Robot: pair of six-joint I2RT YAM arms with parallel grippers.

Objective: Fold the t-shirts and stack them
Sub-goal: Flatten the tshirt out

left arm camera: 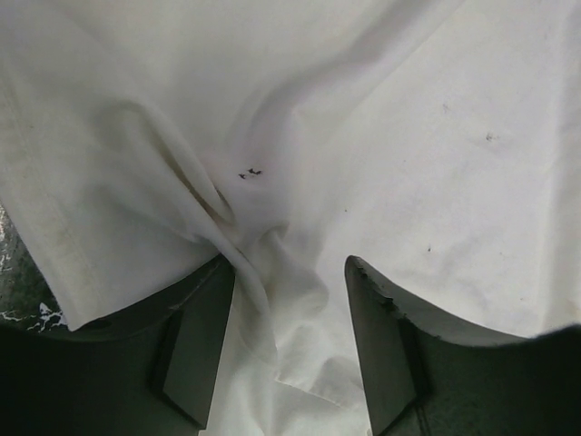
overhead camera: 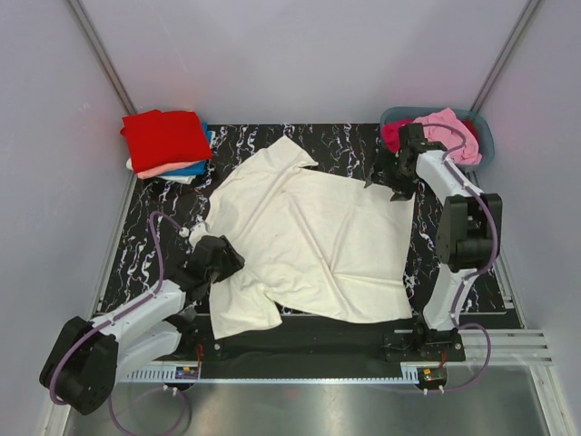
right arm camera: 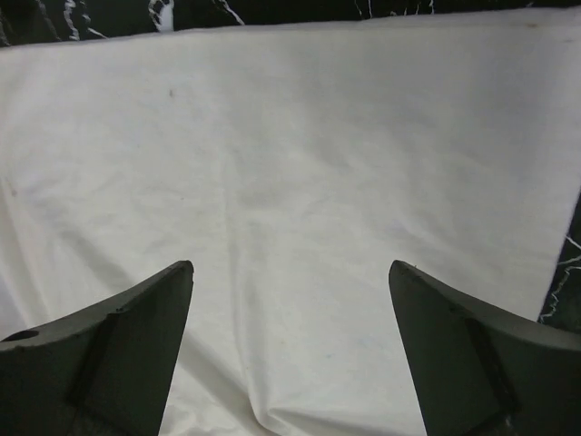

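A large cream t-shirt [overhead camera: 309, 236] lies spread and rumpled across the dark marbled table [overhead camera: 163, 227]. At the shirt's near left sleeve, my left gripper [overhead camera: 227, 259] is down on the cloth. In the left wrist view its jaws stand apart around a bunched ridge of the cream t-shirt [left arm camera: 408, 136], which touches only the left finger [left arm camera: 195, 336]. My right gripper [overhead camera: 386, 177] hovers wide open over the shirt's far right corner, with flat cream t-shirt [right arm camera: 290, 136] below and nothing between its fingers. A folded pile topped by a red t-shirt [overhead camera: 166, 138] sits at the far left.
A grey-blue tub [overhead camera: 481, 136] at the far right corner holds a pink shirt [overhead camera: 449, 127] and a magenta one [overhead camera: 392, 134]. Salmon and blue folded layers [overhead camera: 182, 169] show under the red shirt. Pale walls close in on both sides and at the back.
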